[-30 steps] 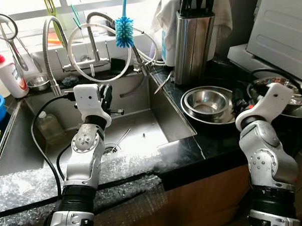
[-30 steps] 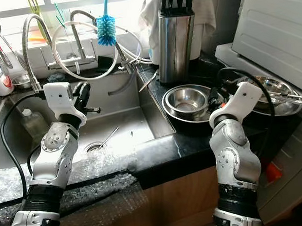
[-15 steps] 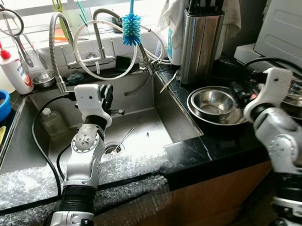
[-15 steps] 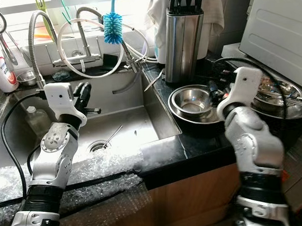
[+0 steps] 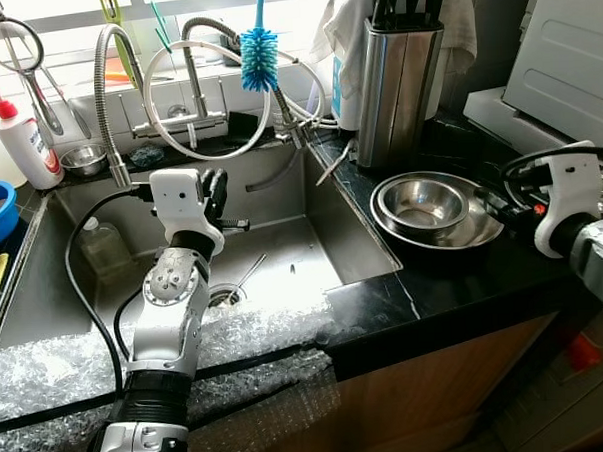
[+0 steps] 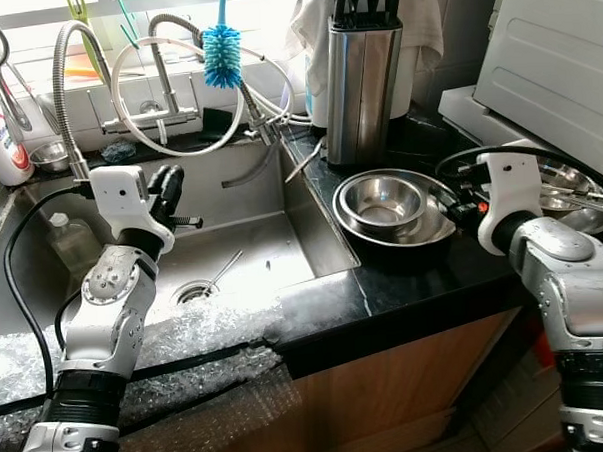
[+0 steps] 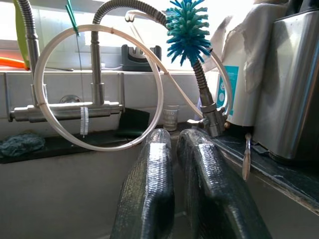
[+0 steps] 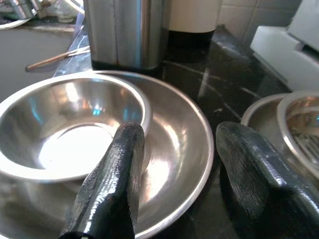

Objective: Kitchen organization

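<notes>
Two nested steel bowls (image 5: pixel 431 208) sit on the black counter to the right of the sink, the small bowl (image 8: pixel 75 129) inside the large bowl (image 8: pixel 174 149). My right gripper (image 8: pixel 179 164) is open just to the right of them and points at them. The large bowl's near rim lies in line with the gap between its fingers (image 5: pixel 499 201). My left gripper (image 7: pixel 174 189) is shut on nothing. It is held above the sink (image 5: pixel 283 252) and faces the tap (image 7: pixel 94 94) and a blue bottle brush (image 7: pixel 188 30).
A tall steel knife holder (image 5: pixel 395 77) stands behind the bowls. More steel dishes (image 6: pixel 570 189) lie at the far right under a white appliance. The sink holds a plastic bottle (image 5: pixel 104 245) and a thin utensil (image 5: pixel 246 273). Bubble wrap (image 5: pixel 68 371) covers the front edge.
My right hand has turned almost in place, so its gripper now faces the bowls from the side. The left arm has held still. The camera shifted slightly.
</notes>
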You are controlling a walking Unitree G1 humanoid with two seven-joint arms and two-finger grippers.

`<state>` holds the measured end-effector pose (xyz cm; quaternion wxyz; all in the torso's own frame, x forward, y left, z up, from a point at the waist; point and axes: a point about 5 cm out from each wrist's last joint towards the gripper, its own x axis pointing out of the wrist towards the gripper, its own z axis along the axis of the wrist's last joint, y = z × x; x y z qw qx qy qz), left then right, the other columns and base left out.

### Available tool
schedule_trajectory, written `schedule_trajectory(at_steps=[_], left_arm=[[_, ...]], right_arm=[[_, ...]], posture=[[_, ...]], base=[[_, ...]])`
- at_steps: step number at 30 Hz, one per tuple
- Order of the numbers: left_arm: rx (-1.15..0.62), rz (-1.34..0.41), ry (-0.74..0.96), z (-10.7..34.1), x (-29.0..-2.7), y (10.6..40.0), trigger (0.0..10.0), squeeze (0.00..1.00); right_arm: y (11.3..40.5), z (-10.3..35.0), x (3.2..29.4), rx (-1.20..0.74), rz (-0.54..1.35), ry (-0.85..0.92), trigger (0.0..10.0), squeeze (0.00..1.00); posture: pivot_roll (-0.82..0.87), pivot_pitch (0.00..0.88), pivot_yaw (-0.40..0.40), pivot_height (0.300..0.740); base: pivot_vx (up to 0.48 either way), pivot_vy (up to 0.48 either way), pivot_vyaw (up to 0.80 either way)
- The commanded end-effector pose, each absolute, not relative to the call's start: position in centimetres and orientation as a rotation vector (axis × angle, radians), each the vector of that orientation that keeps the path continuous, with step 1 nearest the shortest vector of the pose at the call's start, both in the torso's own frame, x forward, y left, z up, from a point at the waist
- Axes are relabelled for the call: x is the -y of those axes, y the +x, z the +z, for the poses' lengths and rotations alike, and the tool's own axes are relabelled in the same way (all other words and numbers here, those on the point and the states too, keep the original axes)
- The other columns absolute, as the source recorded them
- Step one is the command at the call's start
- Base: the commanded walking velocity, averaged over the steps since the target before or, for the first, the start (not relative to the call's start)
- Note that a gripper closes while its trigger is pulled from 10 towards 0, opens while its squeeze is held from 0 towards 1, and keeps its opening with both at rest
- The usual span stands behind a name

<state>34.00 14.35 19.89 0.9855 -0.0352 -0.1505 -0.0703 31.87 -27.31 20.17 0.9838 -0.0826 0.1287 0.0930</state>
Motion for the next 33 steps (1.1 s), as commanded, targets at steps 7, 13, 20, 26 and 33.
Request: schedule_trajectory(at_steps=[7,13,20,26,33], left_arm=[[0.322,-0.144,-0.046,20.5,-14.5,34.2,10.0,0.0],[0.324,-0.158,-0.029,20.6,-14.2,34.3,10.0,0.0],[0.325,-0.161,-0.021,20.6,-14.2,34.4,10.0,0.0],[0.324,-0.165,-0.009,20.6,-14.1,34.4,10.0,0.0],[0.324,-0.165,0.0,20.7,-14.2,34.5,10.0,0.0]], right_arm=[[33.0,22.2,27.4,-0.148,0.177,-0.212,10.0,0.0],[34.2,22.3,28.0,-0.139,0.062,-0.009,10.0,0.0],[35.3,22.3,27.3,-0.145,0.083,0.129,10.0,0.0],[36.3,21.5,26.5,-0.195,0.114,0.237,10.0,0.0],[36.7,20.5,26.0,-0.236,0.129,0.349,10.0,0.0]], posture=[[-0.21,0.0,0.027,0.74],[-0.21,0.0,0.034,0.74],[-0.22,0.0,0.035,0.74],[-0.21,0.0,0.03,0.74],[-0.2,0.0,0.027,0.74]], base=[[0.0,0.0,0.0],[0.0,0.0,0.0],[0.0,0.0,0.0],[0.0,0.0,0.0],[0.0,0.0,0.0]])
